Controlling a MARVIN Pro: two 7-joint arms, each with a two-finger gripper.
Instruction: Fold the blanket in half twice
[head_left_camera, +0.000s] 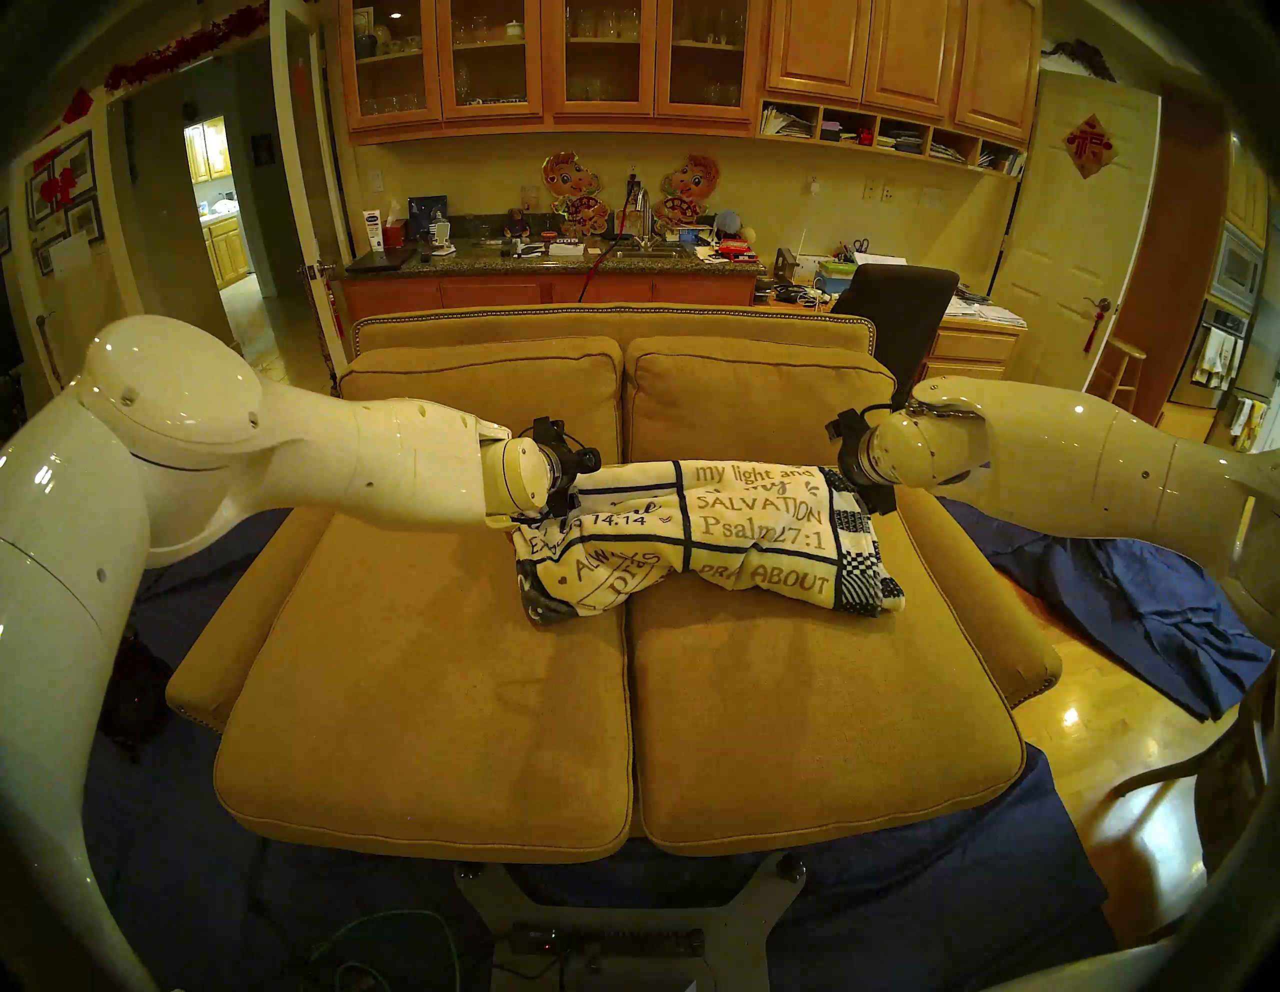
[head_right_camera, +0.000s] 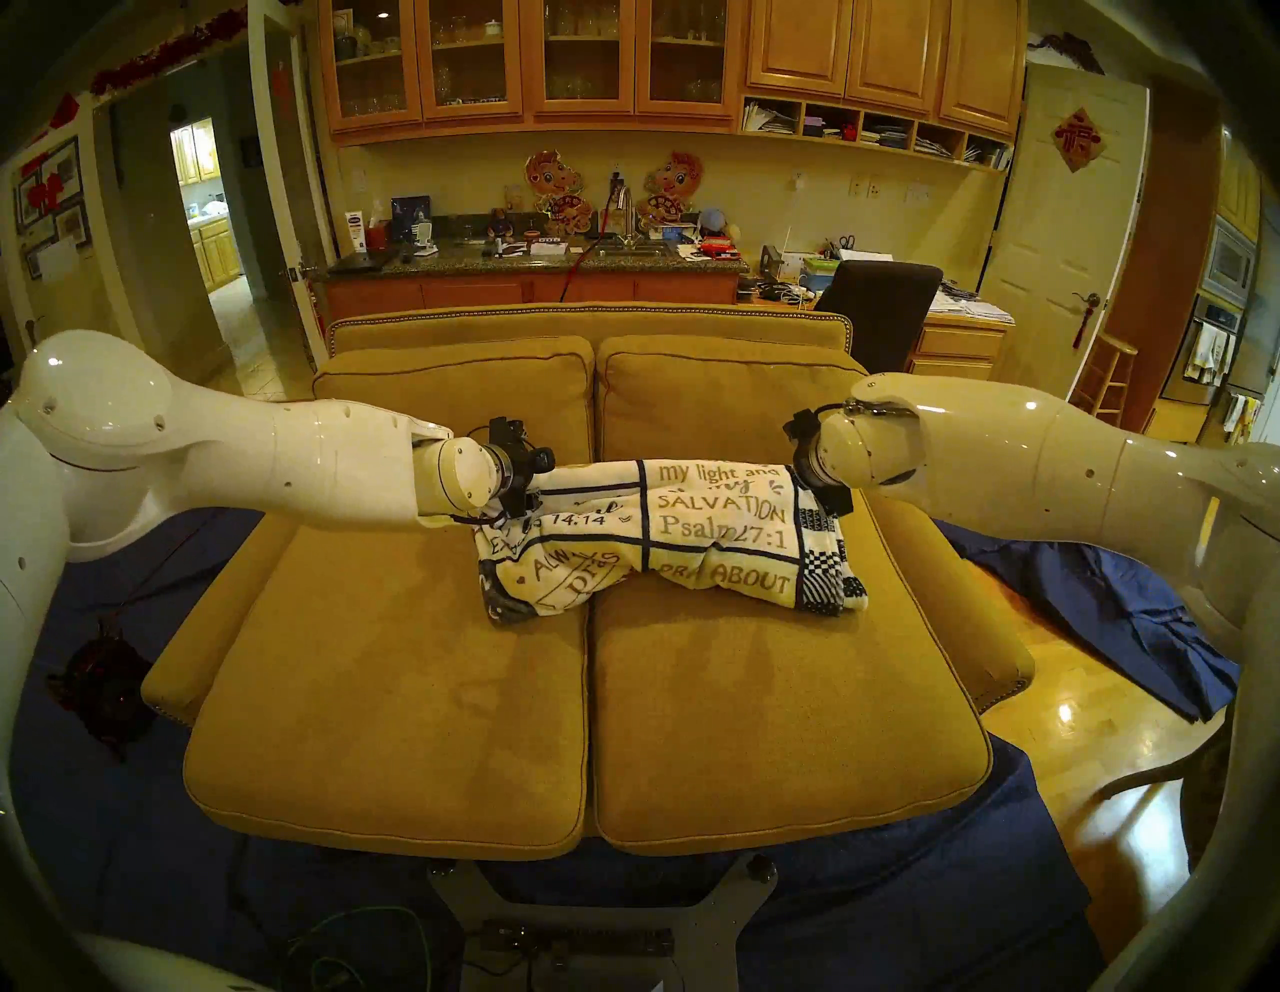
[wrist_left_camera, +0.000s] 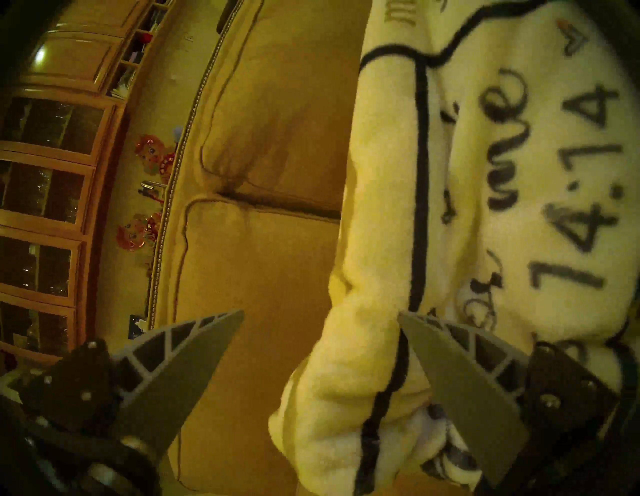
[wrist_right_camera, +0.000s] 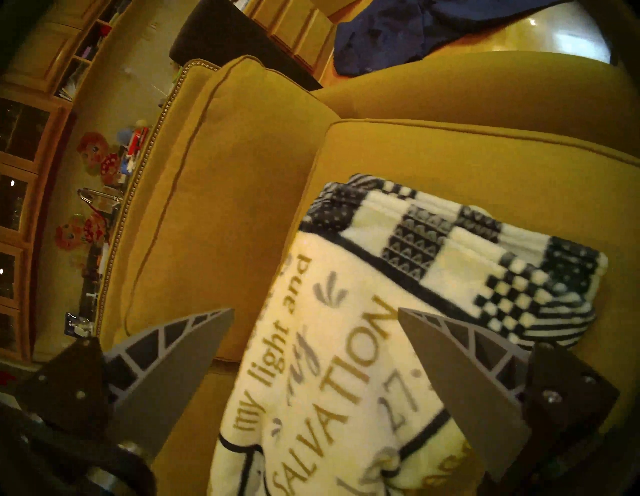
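Cream fleece, plush, printed with navy-bordered panels of grey, navy and tan lettering — the blanket (head_left_camera: 706, 537) lies as a long folded bundle across the back half of both seat cushions of the sofa (head_left_camera: 429, 706), just in front of the back cushions. Readable print: "my light and", "SALVATION", "Psalm 27:1", "14:14", "ABOUT". A navy-and-white checkered edge shows stacked in layers at the bundle's right end. The left end is rumpled and sags toward the front of the left seat cushion; the front edge is uneven.

Left pincer (wrist_left_camera: 320, 317): jaws spread wide, nothing gripped. One finger (wrist_left_camera: 460, 388) overlaps the fleece near the bundle's left end; whether it touches, I cannot tell. The other finger stands over bare sofa.

Right pincer (wrist_right_camera: 315, 315): jaws likewise wide, nothing held — it hangs above the right part of the bundle, apart from the cloth.

Surroundings: dark blue cloth (head_left_camera: 1122, 609) crumpled on the wood floor to the sofa's right, and more of it under the sofa's front. Behind the sofa, a dark chair (head_left_camera: 897, 312) and a cluttered table (head_left_camera: 554, 262) under wooden cabinets. Both arms reach in from the sides, covering each end's far corner in the head views.
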